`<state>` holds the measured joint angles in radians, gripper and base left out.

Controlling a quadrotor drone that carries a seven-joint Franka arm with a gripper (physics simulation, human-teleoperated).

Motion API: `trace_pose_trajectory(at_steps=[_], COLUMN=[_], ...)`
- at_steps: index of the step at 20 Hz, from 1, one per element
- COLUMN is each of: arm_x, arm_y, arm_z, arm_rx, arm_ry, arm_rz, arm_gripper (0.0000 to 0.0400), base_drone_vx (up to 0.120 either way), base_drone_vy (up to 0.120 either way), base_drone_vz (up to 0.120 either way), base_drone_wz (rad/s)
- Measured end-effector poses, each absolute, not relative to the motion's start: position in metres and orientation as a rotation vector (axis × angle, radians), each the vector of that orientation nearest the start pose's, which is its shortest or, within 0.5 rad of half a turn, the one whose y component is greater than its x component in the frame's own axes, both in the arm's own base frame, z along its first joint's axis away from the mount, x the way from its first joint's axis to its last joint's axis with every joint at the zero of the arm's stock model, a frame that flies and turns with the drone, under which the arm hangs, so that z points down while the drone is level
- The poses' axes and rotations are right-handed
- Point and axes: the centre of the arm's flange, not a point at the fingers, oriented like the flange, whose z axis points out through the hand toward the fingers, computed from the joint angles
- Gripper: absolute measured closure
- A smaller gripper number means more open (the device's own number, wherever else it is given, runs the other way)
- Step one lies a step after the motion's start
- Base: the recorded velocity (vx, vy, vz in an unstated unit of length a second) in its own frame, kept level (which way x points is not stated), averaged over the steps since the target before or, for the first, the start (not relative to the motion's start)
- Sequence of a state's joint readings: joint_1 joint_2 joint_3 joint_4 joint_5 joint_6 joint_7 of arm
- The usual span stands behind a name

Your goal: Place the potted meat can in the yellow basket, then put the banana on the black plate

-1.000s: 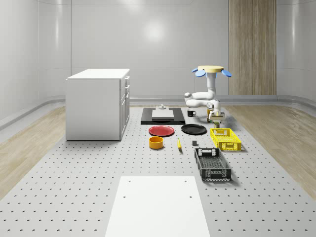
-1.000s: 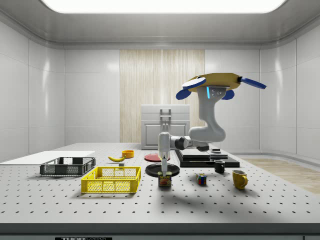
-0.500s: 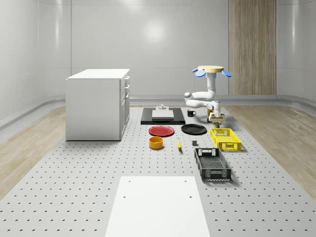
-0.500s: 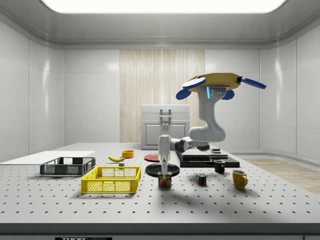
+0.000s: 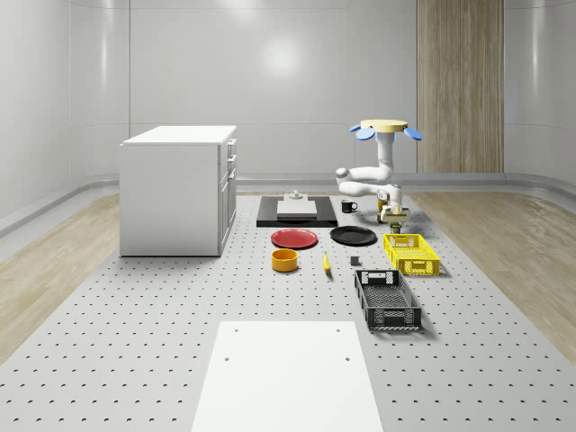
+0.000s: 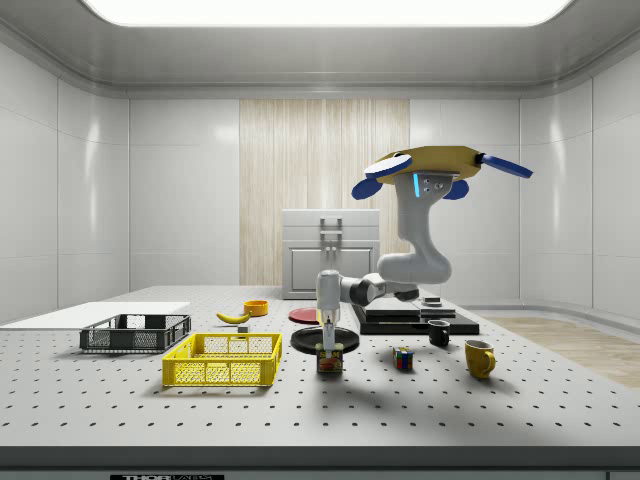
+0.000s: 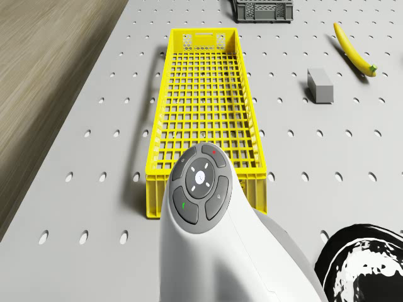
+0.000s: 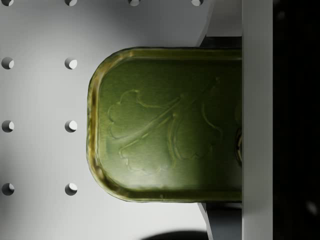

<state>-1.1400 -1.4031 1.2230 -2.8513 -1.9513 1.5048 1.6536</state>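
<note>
Side view, item one: the gripper (image 6: 329,349) stands lower than it did a second ago, when it hung clear above the potted meat can (image 6: 330,364). It now sits down at the can's top. No further drop is noted over the last half second. The drone (image 6: 437,160) hovers in the same place, above the counter (image 6: 400,420) to the side view's right of the can.

Item two: the wrist view has the can's green lid (image 8: 165,125) directly beneath the gripper, with the can resting on the counter. Whether the gripper has closed on the can cannot be told.

Assessment: the descent appears complete and the grasp is the step in hand. Neither part of the task is done.

Containers:
- Yellow basket (image 7: 157,126): empty, mesh floor bare in the drone view. It stands near the can, to its left in the side view.
- Black crate (image 5: 387,301): nothing seen inside.
- Black plate (image 6: 303,342): nothing seen on it, just behind the can.

The banana (image 7: 354,50) lies on the counter, apart from the plate.
</note>
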Motion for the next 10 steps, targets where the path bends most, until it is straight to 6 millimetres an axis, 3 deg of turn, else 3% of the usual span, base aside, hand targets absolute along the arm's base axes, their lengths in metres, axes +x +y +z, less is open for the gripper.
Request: trace_pose_trajectory(at_steps=[7,10], arm_x=[0.307,0.307], arm_y=[0.000,0.000], arm_z=[0.507,0.503], arm_rx=[-0.004,-0.004], arm_ry=[0.002,0.002], arm_rz=[0.786,0.786], arm_gripper=[0.0111,0.0111], base_drone_vx=[0.000,0.107], base_drone_vy=[0.000,0.000], base_drone_vz=[0.114,0.120], base_drone_wz=[0.000,0.000])
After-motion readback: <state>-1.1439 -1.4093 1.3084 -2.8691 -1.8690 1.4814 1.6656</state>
